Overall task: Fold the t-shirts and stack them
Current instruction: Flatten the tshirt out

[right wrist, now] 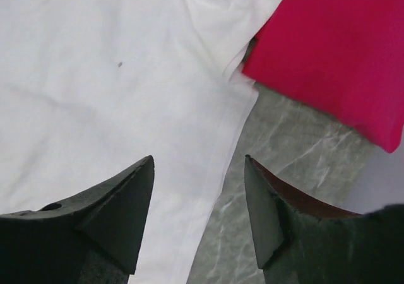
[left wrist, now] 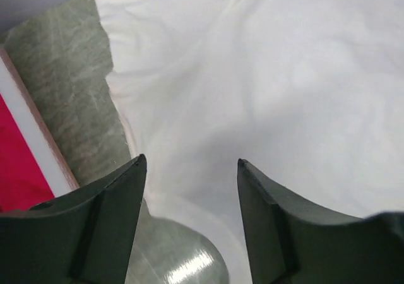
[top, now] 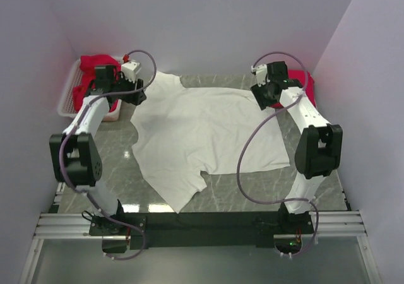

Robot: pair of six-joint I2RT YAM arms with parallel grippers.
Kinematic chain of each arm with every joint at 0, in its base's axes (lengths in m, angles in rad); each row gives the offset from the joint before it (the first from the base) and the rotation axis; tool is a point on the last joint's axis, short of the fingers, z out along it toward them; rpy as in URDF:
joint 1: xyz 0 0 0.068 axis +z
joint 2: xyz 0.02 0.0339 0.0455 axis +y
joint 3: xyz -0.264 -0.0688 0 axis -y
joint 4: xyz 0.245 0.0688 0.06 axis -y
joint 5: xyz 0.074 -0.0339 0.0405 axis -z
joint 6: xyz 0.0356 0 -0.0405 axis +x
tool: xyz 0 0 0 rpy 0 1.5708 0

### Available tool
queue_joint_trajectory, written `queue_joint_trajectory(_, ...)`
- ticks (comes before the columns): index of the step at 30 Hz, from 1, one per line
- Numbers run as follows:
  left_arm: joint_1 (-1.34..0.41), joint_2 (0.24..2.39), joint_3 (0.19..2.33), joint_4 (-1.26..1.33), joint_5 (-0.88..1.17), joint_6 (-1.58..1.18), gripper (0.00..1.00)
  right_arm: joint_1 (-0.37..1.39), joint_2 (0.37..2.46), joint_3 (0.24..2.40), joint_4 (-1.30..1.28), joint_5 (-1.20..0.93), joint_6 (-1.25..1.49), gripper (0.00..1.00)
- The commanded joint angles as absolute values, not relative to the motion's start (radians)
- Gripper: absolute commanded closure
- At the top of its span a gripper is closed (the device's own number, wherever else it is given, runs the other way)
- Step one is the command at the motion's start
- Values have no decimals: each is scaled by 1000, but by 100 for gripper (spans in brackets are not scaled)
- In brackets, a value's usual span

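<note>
Fold stage, likely first fold pending. White t-shirt [top: 202, 132] spread flat mid-bench [top: 246, 189]. Left tool [left wrist: 190, 161] and right tool [right wrist: 199, 158] both apart, empty, poised over far corners; red t-shirt [right wrist: 328, 38] just beside right. Next: lower, pinch edge both sides, fold evenly.

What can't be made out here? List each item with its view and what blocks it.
1. Red cloth in the white basket, top external: the left arm covers part; number of shirts unclear.
2. Red garment, right wrist: cut off by the frame edge; top external, the right arm hides most.
3. Dark speck on the white t-shirt: too small to tell stain from lint.
</note>
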State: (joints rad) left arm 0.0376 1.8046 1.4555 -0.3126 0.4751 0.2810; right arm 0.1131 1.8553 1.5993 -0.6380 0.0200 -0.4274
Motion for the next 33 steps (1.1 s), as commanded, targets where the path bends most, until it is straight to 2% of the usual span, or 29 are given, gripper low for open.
queue_joint_trajectory(1,37,1666,1321,-440,551,340,38,107,1804,1519,-736,-41,-426,39)
queue_joint_trajectory(3,37,1646,1247,-513,538,388,46,107,1799,1468,-752,-55,-434,51)
queue_joint_trajectory(6,35,1599,1143,-578,528,483,52,106,1809,1421,-778,-66,-442,64)
queue_joint_trajectory(8,26,1557,1064,-584,499,521,53,107,1807,1375,-775,-63,-451,67)
queue_joint_trajectory(23,-17,1529,783,-581,169,738,60,106,1824,1154,-744,-2,-489,73)
queue_joint_trajectory(29,-2,1454,718,-658,149,824,63,138,1760,1063,-805,-31,-512,73)
queue_joint_trajectory(33,67,1362,704,-747,144,899,64,153,1683,983,-853,-55,-544,74)
